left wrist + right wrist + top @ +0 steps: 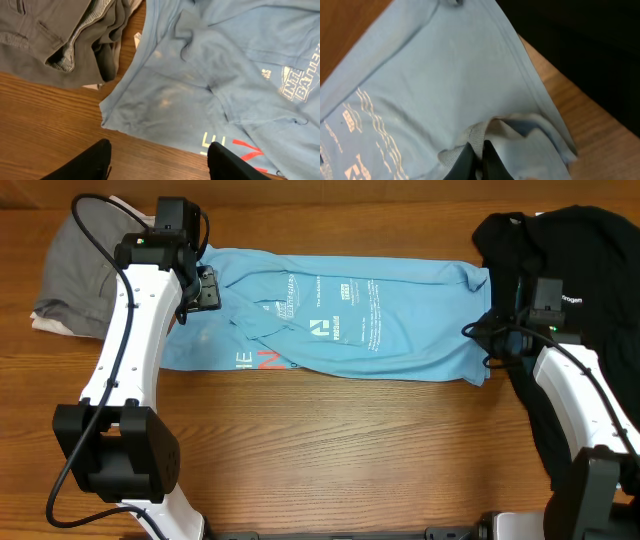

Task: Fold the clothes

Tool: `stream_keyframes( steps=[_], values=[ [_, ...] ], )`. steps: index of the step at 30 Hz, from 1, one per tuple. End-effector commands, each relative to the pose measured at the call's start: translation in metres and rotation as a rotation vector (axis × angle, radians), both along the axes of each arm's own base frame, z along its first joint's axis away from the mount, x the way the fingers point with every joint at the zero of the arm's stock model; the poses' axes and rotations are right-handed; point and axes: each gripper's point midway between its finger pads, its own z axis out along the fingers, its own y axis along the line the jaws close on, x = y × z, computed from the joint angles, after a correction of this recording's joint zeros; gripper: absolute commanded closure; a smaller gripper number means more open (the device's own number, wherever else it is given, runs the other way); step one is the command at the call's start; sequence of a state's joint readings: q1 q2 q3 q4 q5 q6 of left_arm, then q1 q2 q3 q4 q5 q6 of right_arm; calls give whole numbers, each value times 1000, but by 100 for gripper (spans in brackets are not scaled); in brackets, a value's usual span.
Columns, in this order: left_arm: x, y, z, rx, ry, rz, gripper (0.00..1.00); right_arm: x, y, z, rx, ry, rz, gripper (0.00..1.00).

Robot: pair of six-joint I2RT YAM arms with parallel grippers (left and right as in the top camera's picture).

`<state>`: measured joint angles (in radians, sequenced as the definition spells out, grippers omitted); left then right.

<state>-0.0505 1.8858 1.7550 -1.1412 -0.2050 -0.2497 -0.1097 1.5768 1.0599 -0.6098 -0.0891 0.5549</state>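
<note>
Because the T-shirt [340,320] seems limp, light cotton, my right gripper [479,155] pinches its edge; my left gripper [159,154] gapes empty over the opposite corner, worth grabbing.

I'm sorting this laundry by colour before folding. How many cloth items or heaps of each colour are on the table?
Light blue: 1, the T-shirt
Gray: 1, the gray heap
Black: 1, the black heap
Total: 3. Whether either heap holds more than one garment cannot be told.
</note>
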Motion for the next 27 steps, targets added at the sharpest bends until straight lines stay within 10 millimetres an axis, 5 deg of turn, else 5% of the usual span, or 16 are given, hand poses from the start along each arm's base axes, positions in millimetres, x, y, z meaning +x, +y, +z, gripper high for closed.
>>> stream_keyframes(
  steps=[1,6,13,20,27],
  values=[
    [9,-23,7,-94,-30,-154,37,12,-1,12,-17,-54,12,96],
    [6,-72,-5,-204,-13,-467,33,12,3,12,2,-55,24,96],
    [0,-105,-56,-187,76,-577,32,11,4,11,6,-51,26,96],
    [11,-67,-107,-150,139,-130,36,6,4,8,7,-32,25,96],
    [29,-58,-114,-155,83,-110,41,6,3,8,-3,-32,36,96]
  ],
)
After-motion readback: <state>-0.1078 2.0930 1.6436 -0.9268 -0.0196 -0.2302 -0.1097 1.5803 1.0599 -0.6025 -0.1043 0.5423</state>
